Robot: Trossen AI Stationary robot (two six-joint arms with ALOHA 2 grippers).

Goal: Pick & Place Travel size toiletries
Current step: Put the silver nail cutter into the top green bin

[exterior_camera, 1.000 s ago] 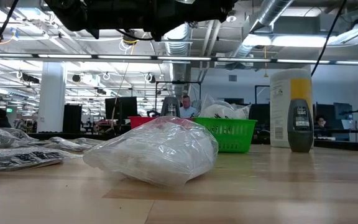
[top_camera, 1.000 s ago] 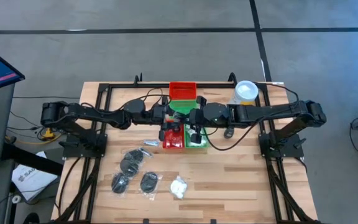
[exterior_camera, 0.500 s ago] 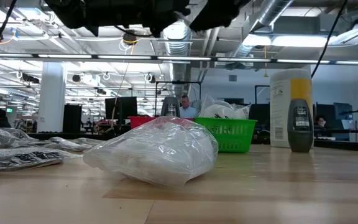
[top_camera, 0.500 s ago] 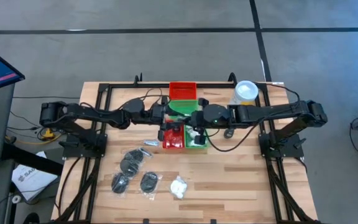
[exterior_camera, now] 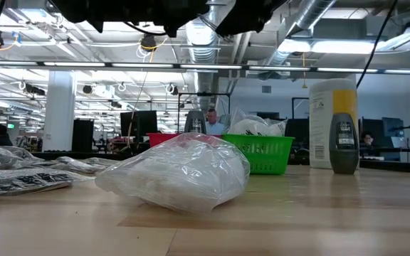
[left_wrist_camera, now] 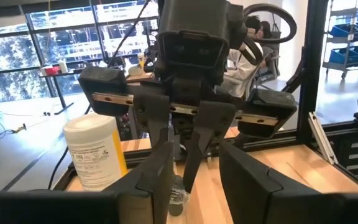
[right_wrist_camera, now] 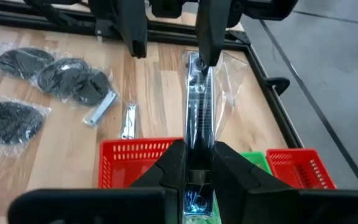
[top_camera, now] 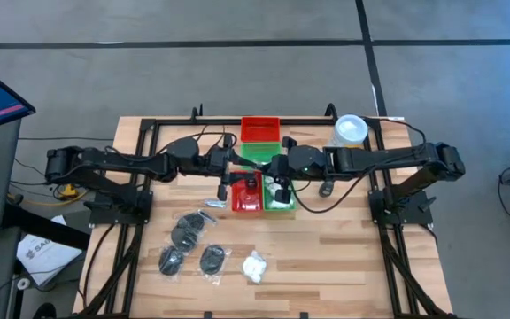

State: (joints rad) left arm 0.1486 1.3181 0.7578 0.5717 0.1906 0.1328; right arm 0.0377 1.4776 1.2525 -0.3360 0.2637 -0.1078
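My right gripper [right_wrist_camera: 199, 163] is shut on a clear-plastic packet [right_wrist_camera: 197, 106] with a long dark item inside, above the red tray [top_camera: 247, 197] and the green tray [top_camera: 280, 202]. My left gripper [left_wrist_camera: 194, 177] faces it, open, at the packet's far end [right_wrist_camera: 196, 63]. More toiletries lie on the wood at the near left: packets with dark discs [top_camera: 189, 232], a white puffy lump [top_camera: 254, 266] and small pale sticks [right_wrist_camera: 128, 121]. My left gripper has one finger [right_wrist_camera: 209, 37] right by the packet's far end; whether it touches, I cannot tell. My right gripper pinches the packet's near end [right_wrist_camera: 199, 146] between its two fingers, slanting down toward the table's left. The packet runs straight out past the fingers, along them, lifted clear of the trays.
A second red tray [top_camera: 259, 129] stands at the far edge. The tall yellow canister with a white lid [top_camera: 350, 131] is at the far right. A black frame [top_camera: 149, 128] rims the table. In the low view the white puffy packet [exterior_camera: 180, 171] lies close in front.
My left gripper has drawn back a little toward the table's left edge, away from my right gripper. My right gripper has kept its place with the packet.
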